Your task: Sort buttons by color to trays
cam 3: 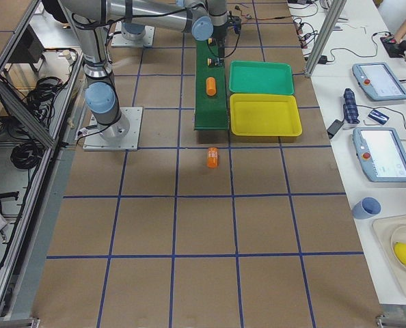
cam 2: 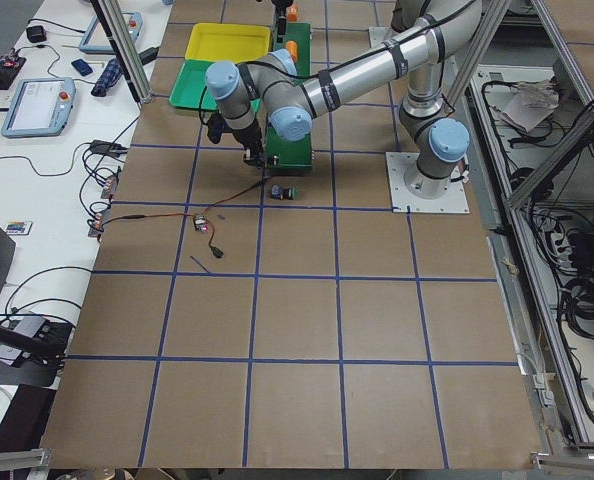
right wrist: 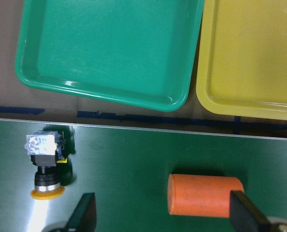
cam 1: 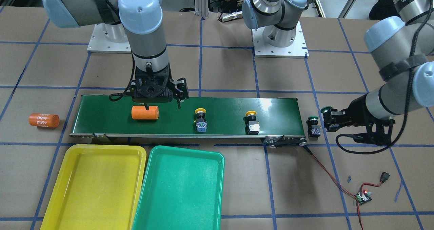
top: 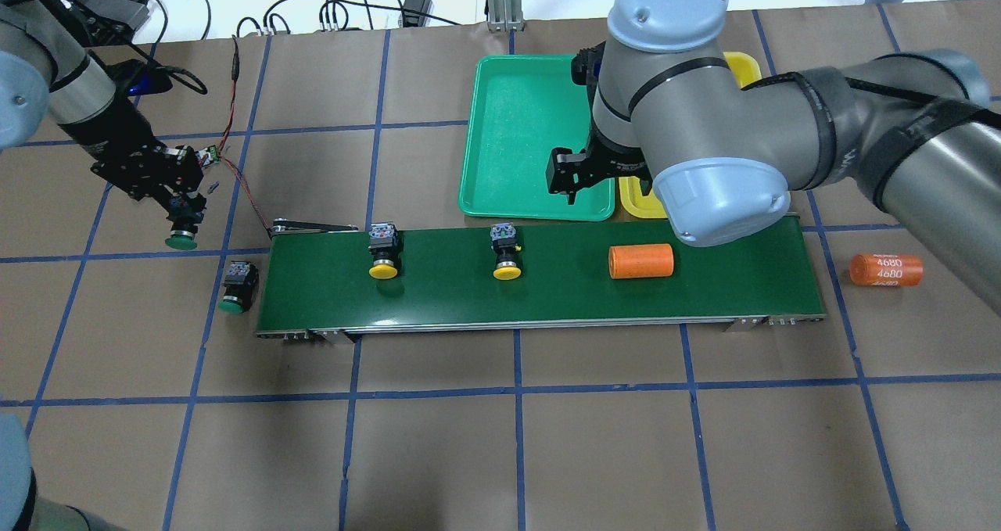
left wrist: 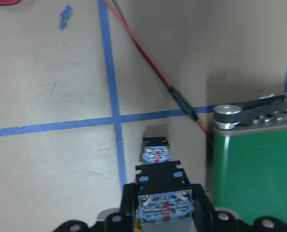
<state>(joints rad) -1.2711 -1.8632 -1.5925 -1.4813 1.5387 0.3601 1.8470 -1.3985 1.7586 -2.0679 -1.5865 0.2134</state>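
Working from the left of the overhead view, my left end effector (top: 184, 212) was clenched on a green button (top: 181, 240), over the table (top: 516, 437) off the belt's left end. Just right of it, the second green button (top: 235, 286) lay on the table beside that end of the belt (top: 727, 288). On the belt's left half lay the left yellow button (top: 383, 251) and the right yellow button (top: 506, 251), well apart, caps toward the near edge. Beyond the far edge sat the green tray (top: 500, 124), with the yellow tray (cam 1: 98, 186) just beside it on the right. My right end effector (cam 1: 162, 103) hung released, fingers spread wide, over the belt at a plain orange cylinder (top: 640, 260). A marked cylinder (top: 886, 270) reading 4680 lay on the table past the belt's right end.
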